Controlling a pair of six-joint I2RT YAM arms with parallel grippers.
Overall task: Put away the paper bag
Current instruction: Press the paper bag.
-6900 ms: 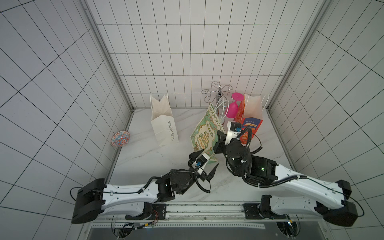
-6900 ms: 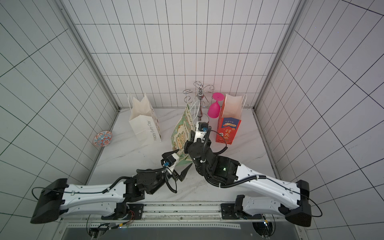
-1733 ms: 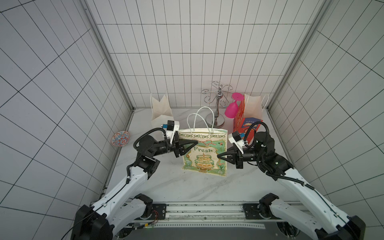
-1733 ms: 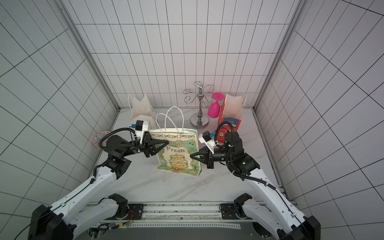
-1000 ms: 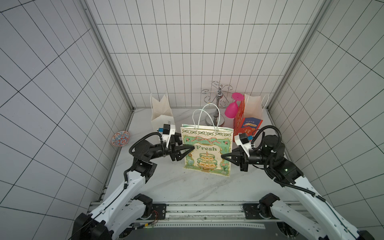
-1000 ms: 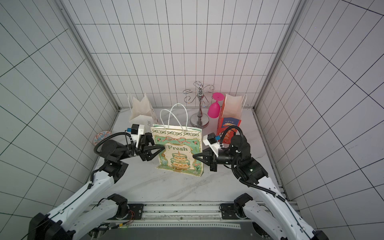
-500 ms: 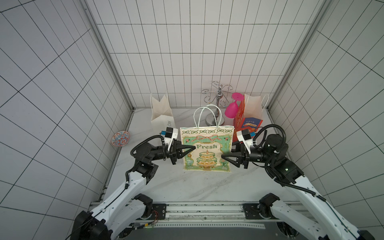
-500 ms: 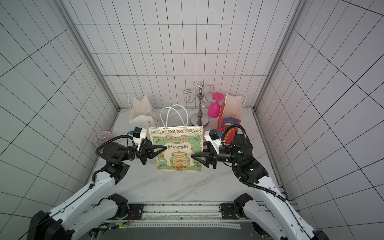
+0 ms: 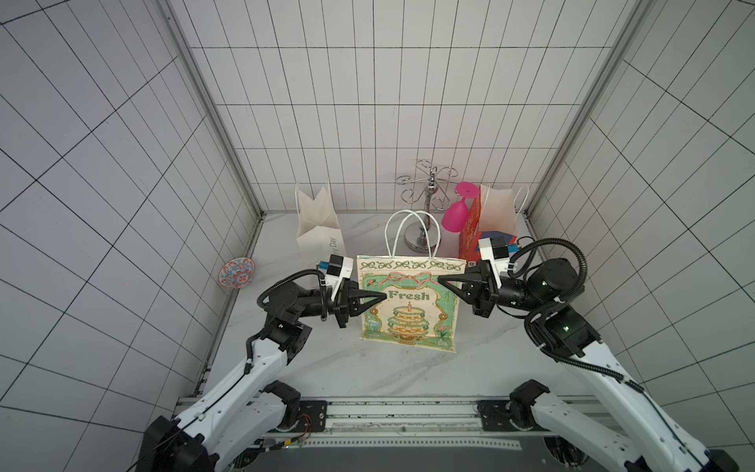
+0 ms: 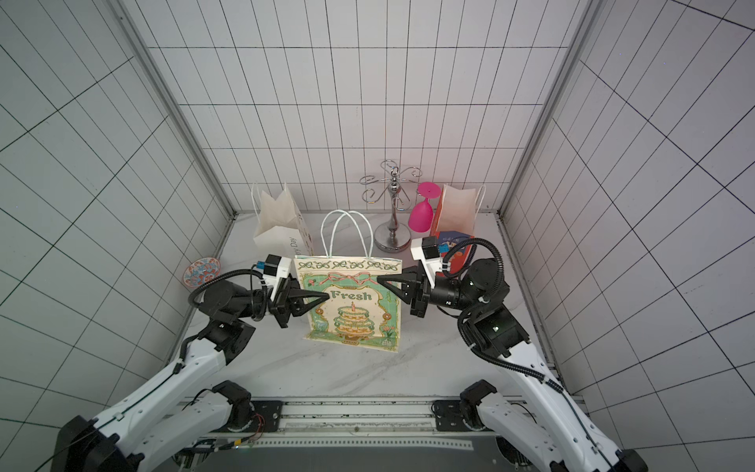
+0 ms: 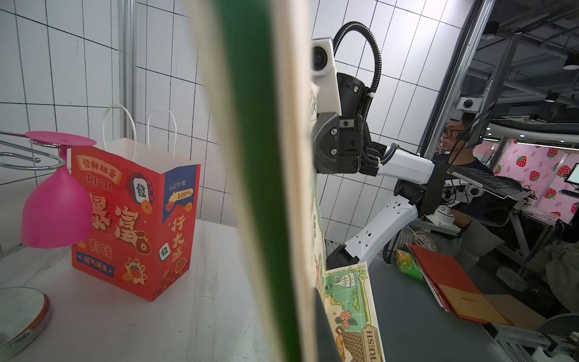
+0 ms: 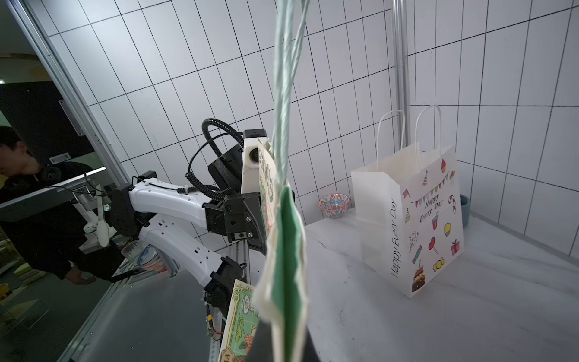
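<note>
Green-and-cream printed paper bag (image 9: 408, 314), "Fresh" and a tiered cake on its face, white twisted-cord handles: one, pressed flat, upright, mid-bench, printed face toward the robot's base in both top views. Whether its lower edge touches the white marble bench (image 9: 367, 376) cannot be told.

Left fingers (image 9: 367, 300): black, pointed, closed tight on the bag's left side edge.

Right fingers (image 9: 453, 282): same pattern, closed tight on the bag's right side edge, slightly higher up.

Along the back wall:
- white paper bag lettered "Happy Every Day" (image 9: 320, 229), standing open, left
- chrome wire glass stand (image 9: 427, 196), centre
- pink plastic goblet (image 9: 455, 216), hung upside down from the stand
- red printed paper bag (image 9: 470, 237), just beside the goblet, right

Small patterned bowl (image 9: 237, 272): by the left wall, well apart from the bags.
</note>
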